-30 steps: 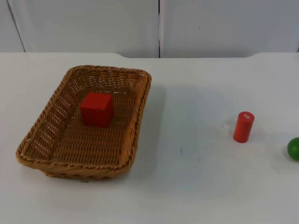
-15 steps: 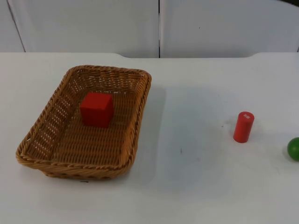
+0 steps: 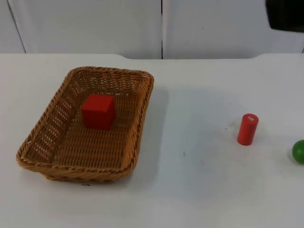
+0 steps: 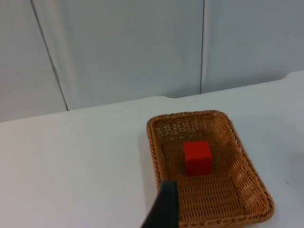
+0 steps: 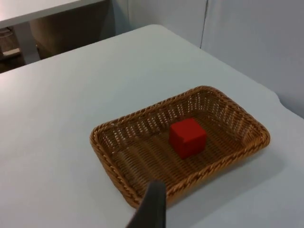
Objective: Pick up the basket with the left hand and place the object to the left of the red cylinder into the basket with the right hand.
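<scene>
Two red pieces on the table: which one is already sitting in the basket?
The red cube: it rests on the floor of the wicker basket. The red cylinder stands upright on the bare table, far from the basket, beside the green ball.

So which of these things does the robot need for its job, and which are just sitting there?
For the job:
- wicker basket, standing on the table
- red cube, already lying inside the basket
- red cylinder, upright, the marker that tells which thing to take

Just lying about:
- green ball, right of the cylinder
- white table
</scene>
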Tool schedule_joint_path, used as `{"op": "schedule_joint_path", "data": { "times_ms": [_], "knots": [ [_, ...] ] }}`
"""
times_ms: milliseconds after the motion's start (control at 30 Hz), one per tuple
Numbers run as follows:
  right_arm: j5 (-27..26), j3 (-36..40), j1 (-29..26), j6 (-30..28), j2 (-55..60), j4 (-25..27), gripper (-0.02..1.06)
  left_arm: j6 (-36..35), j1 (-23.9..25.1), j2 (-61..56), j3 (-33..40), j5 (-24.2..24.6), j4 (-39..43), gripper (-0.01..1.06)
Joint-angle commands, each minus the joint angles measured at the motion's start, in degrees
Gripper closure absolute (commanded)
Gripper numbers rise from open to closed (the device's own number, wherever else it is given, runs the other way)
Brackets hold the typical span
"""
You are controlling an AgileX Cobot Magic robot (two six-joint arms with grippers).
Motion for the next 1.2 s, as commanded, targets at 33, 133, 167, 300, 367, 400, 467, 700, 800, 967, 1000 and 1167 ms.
{"op": "schedule_joint_path", "data": {
  "times_ms": [33,133,167,300,367,400,467,700,800,967,1000,1167],
  "knots": [
    [-0.3,2.5,-0.2,0.2,-3.5,-0.1,0.26,-2.4,-0.2,-2.6,0.2,0.9,1.1,0.29],
    [-0.3,4.2,-0.2,0.2,-6.4,-0.1,0.26,-2.6,-0.2,-3.6,0.2,2.2,1.7,0.29],
    [-0.3,5.1,-0.2,0.2,-8.0,-0.1,0.26,-2.6,-0.2,-3.7,0.2,3.0,2.3,0.29],
    [0.4,6.8,-0.2,0.2,-12.6,-0.1,0.26,-2.6,-0.2,-3.7,0.7,4.1,4.0,0.29],
    [1.6,7.6,-0.2,0.2,-15.9,-0.1,0.26,-2.7,-0.2,-3.7,3.1,3.6,4.0,0.29],
    [2.7,7.8,-0.2,0.2,-17.2,-0.1,0.26,-2.7,-0.2,-3.7,4.5,3.3,3.7,0.29],
    [4.4,7.8,-0.2,0.2,-18.6,-0.1,0.26,-2.8,-0.2,-3.7,6.4,3.2,3.7,0.29],
    [12.8,7.8,-0.2,0.4,-25.9,-0.3,0.26,-3.6,-0.2,-3.7,15.2,0.2,4.8,0.29],
    [16.4,7.8,-0.2,2.4,-29.4,-0.7,0.26,-4.1,-0.2,-3.9,15.4,0.4,5.4,0.29],
    [21.8,7.8,-0.2,8.5,-33.8,-6.6,0.26,-4.1,-0.2,-4.4,15.4,0.4,5.4,0.29],
    [22.9,7.8,-0.2,10.8,-34.8,-8.6,0.26,-4.1,-0.2,-4.4,15.4,0.4,5.4,0.29],
    [28.5,7.8,-0.2,16.1,-39.8,-14.9,0.26,-4.1,-0.2,-4.4,15.4,0.4,5.3,0.29]
  ]
}}
